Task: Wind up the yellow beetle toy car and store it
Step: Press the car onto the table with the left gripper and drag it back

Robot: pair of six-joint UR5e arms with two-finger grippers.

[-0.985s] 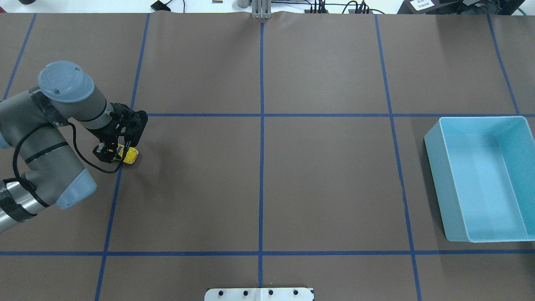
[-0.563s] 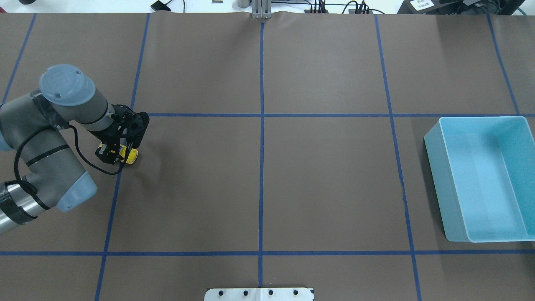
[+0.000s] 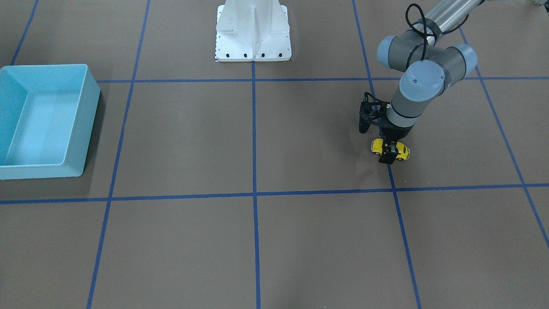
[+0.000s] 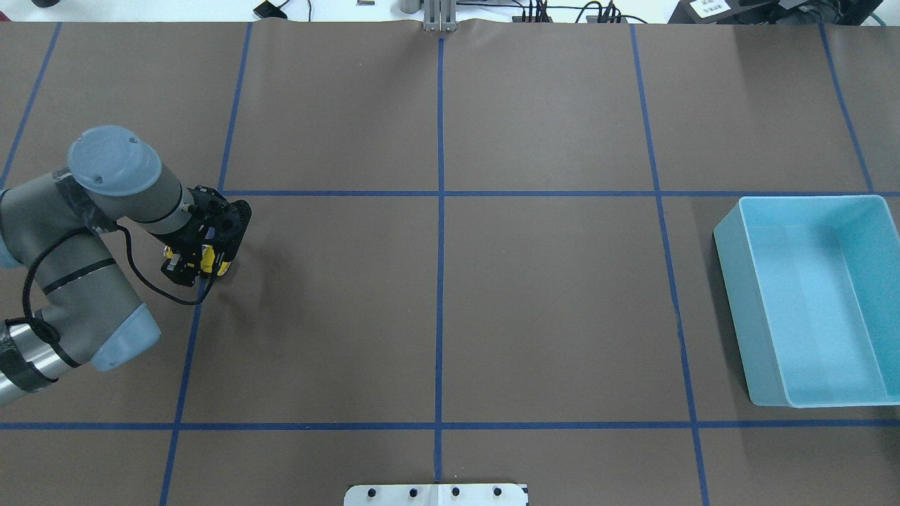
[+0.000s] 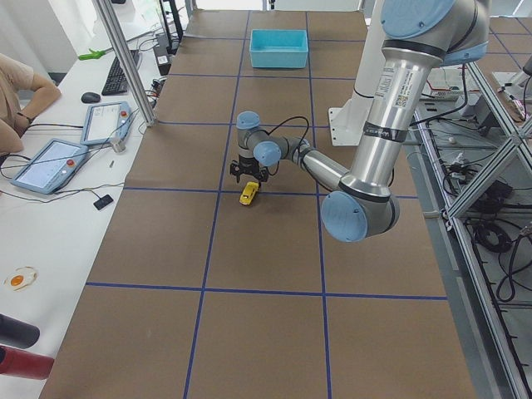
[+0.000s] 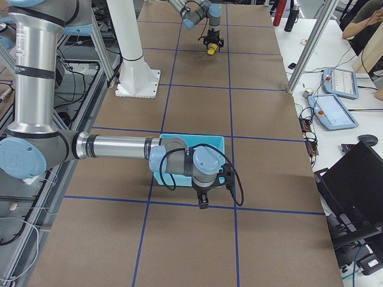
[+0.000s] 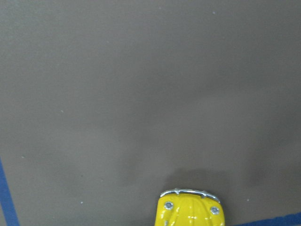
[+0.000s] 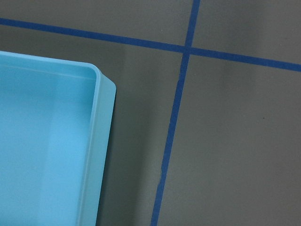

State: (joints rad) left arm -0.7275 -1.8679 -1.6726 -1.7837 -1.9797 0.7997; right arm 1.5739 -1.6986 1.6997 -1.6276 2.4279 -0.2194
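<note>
Slid slightly along the counter, left tool open over the yellow toy car: probably about to grip it. Well apart from the blue bin. Right tool open and still.

There was one yellow beetle toy car on the one table, and one blue bin. Two arms showed, the left arm and the right arm, each bearing a single gripper, so two in all: the left gripper and the right gripper. One white base plate stood on the table. Of the blue tape lines, the overhead view showed seven: five ran away from the robot and two crossed them. On the side bench lay two pendants, one keyboard and one mouse. One person sat there.
</note>
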